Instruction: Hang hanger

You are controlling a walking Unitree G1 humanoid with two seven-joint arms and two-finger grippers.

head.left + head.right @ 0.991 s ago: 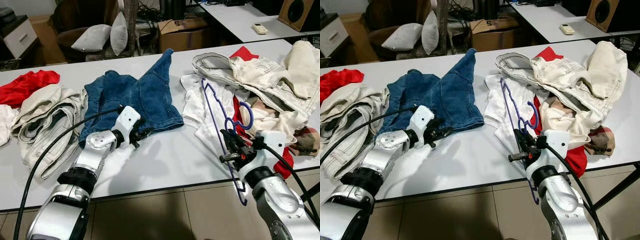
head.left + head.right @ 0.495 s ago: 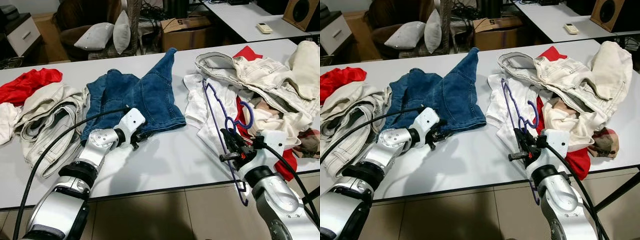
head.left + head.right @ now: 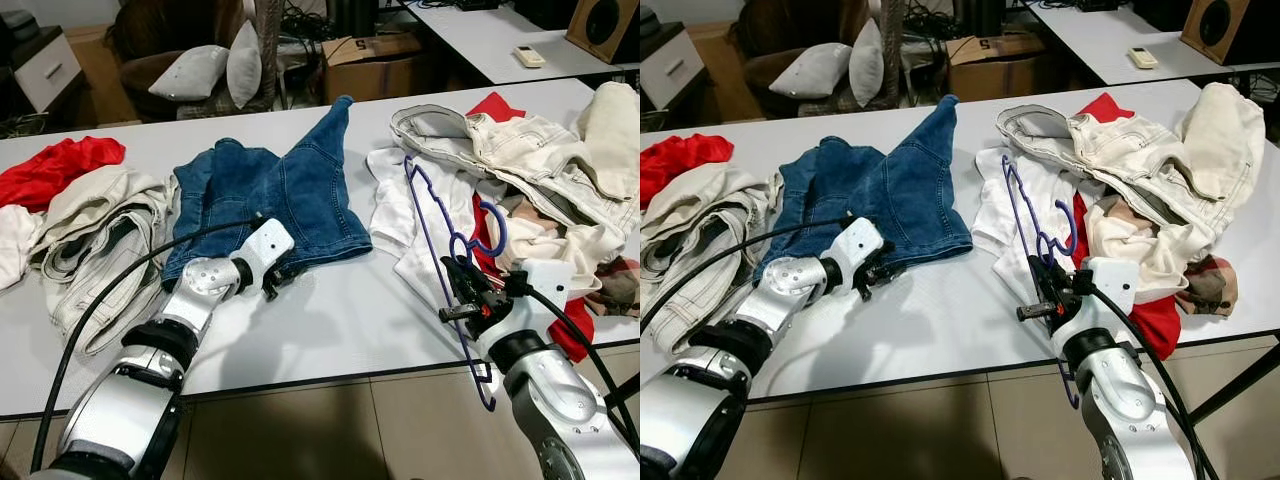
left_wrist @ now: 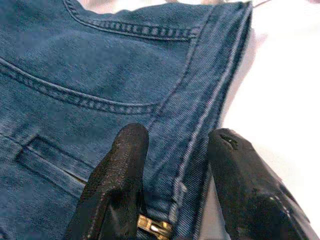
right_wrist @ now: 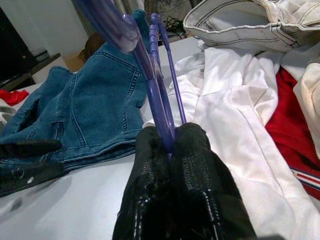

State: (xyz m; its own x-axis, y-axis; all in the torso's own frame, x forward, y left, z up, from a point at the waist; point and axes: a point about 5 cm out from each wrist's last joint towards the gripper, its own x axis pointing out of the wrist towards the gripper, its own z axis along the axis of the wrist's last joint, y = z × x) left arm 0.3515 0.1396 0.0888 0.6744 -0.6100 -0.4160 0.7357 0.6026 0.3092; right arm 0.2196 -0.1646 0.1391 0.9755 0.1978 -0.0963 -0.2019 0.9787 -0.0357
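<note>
Right gripper (image 3: 462,297) clamped on purple hanger (image 3: 432,220), left gripper (image 4: 177,165) with fingers spread over hem of jeans (image 3: 270,190), on table (image 3: 340,320)

A single dark "5" is printed on the flap of the brown cardboard box (image 3: 385,62) standing on the floor beyond the tabletop's far edge; no other writing is legible.

A blue denim garment (image 3: 270,195) lies mid-table (image 3: 330,310), a rumpled cream clothing pile (image 3: 90,235) to its left, a purple plastic hanger (image 3: 440,250) held up by the right gripper to its right.
</note>
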